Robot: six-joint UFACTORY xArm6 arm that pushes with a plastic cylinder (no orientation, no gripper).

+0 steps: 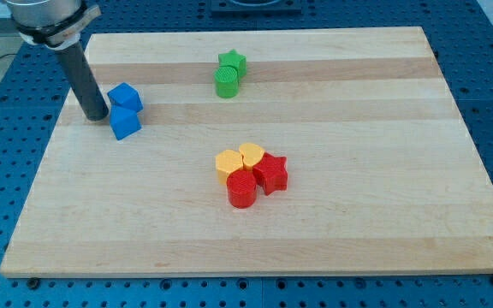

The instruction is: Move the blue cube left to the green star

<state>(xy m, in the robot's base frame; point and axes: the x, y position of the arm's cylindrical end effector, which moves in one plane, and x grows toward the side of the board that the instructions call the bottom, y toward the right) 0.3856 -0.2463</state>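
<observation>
A blue cube [126, 123] lies at the board's left, touching a second blue block [126, 97] just above it. My tip [96, 115] stands just left of the two blue blocks, close to them. The green star [232, 62] lies near the view's top centre, with a green cylinder [227, 83] touching it from below. The green pair is well to the right of the blue blocks.
A cluster sits at the board's middle: a yellow hexagon-like block [228, 162], a yellow heart [252, 156], a red star [271, 174] and a red cylinder [242, 189]. The wooden board [383, 197] rests on a blue perforated table.
</observation>
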